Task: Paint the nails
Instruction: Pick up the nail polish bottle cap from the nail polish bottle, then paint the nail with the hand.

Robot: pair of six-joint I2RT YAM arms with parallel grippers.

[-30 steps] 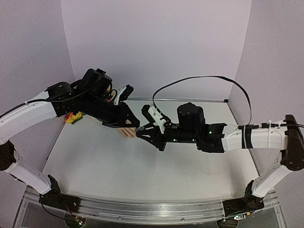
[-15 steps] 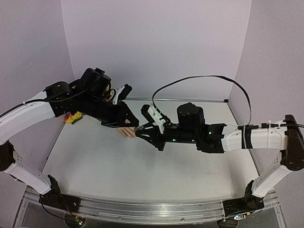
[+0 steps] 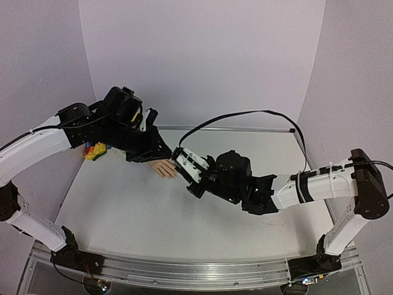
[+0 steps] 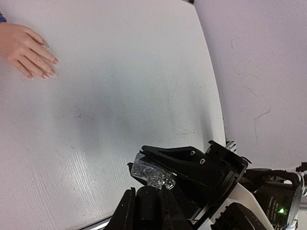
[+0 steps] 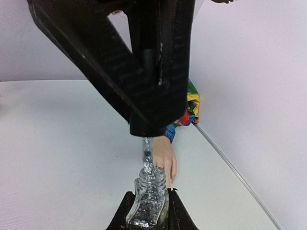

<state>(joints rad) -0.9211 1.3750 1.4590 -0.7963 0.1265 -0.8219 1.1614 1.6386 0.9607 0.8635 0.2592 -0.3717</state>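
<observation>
The fake hand (image 4: 28, 47) is seen lying flat on the white table (image 4: 124, 100) in the upper left of the left wrist view. Its nails (image 4: 52, 72) point right, and a rainbow sleeve (image 5: 190, 108) is worn at the wrist. At the bottom centre of the right wrist view, a glittery bottle (image 5: 147, 199) is clamped between the closed jaws of the right gripper (image 5: 146, 215). Above it, a dark brush cap (image 5: 148, 62) is pinched by the left gripper (image 5: 148, 122), and the brush stem (image 5: 147, 149) runs down into the bottle's neck.
</observation>
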